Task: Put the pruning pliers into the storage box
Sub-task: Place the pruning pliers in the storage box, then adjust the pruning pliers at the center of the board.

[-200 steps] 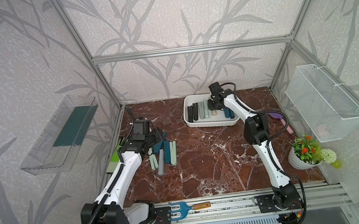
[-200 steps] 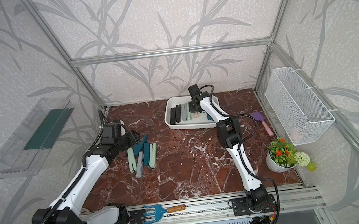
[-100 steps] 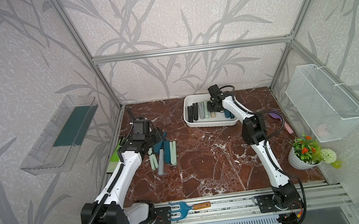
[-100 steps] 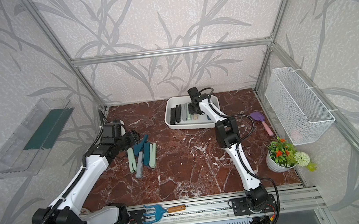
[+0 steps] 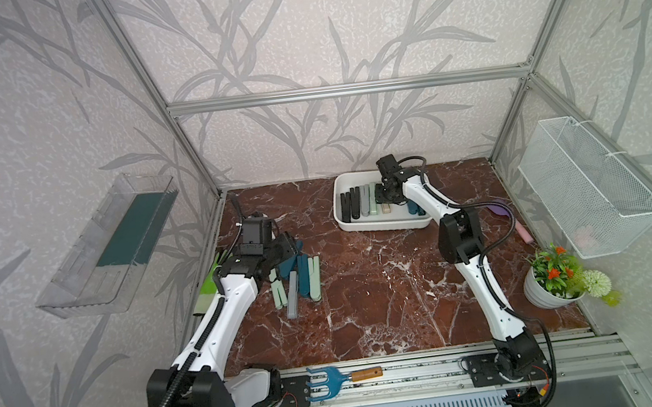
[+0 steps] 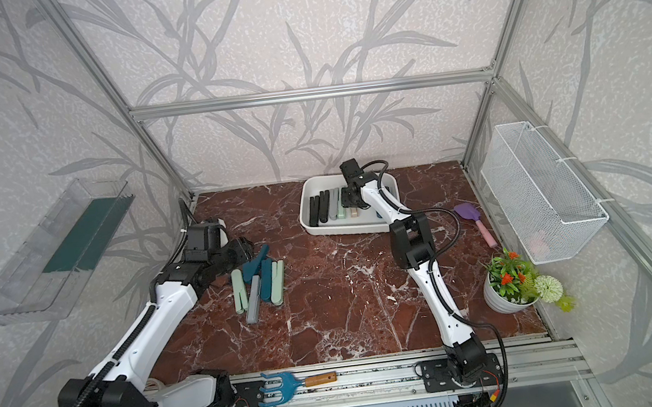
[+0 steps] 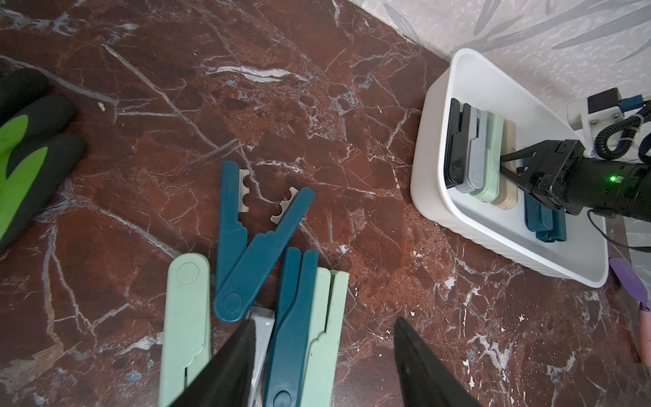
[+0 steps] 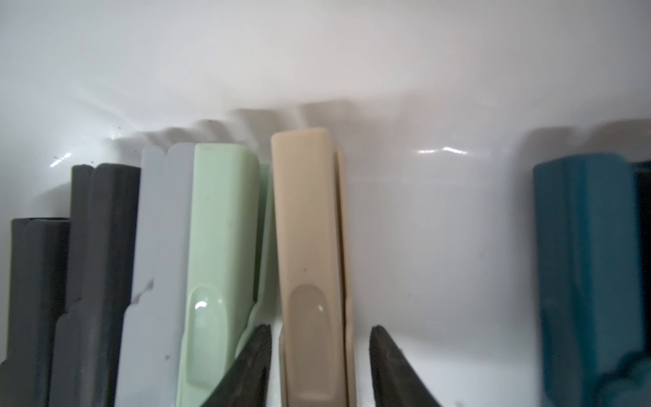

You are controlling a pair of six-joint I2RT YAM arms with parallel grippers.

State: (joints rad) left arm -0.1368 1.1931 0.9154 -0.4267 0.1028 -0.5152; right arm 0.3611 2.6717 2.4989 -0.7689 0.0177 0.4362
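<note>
The white storage box (image 5: 381, 223) (image 6: 344, 228) stands at the back of the marble table. In it, black (image 8: 98, 264), grey (image 8: 155, 246), mint (image 8: 222, 229) and beige pruning pliers (image 8: 310, 246) lie side by side, with teal ones (image 8: 584, 264) set apart. My right gripper (image 8: 321, 329) (image 5: 382, 199) is low inside the box and open. Its fingers stand on either side of the beige pliers, with a gap on one side. Several more pliers (image 5: 301, 276) (image 6: 260, 283) lie piled on the table's left side. My left gripper (image 7: 324, 320) hangs open over that pile, above a teal (image 7: 292, 317) and a mint one (image 7: 327, 334).
One teal pliers (image 7: 246, 253) in the pile lies spread open. A green-black glove (image 7: 21, 158) lies left of the pile. A blue hand rake (image 5: 336, 381) rests on the front rail. A purple spatula (image 5: 503, 211), a flower pot (image 5: 550, 283), a wire basket (image 5: 590, 191) and a clear bin (image 5: 112, 245) line the sides.
My right gripper has opened around the beige pliers in the box after shifting slightly left. The left arm and the pile have not moved.
</note>
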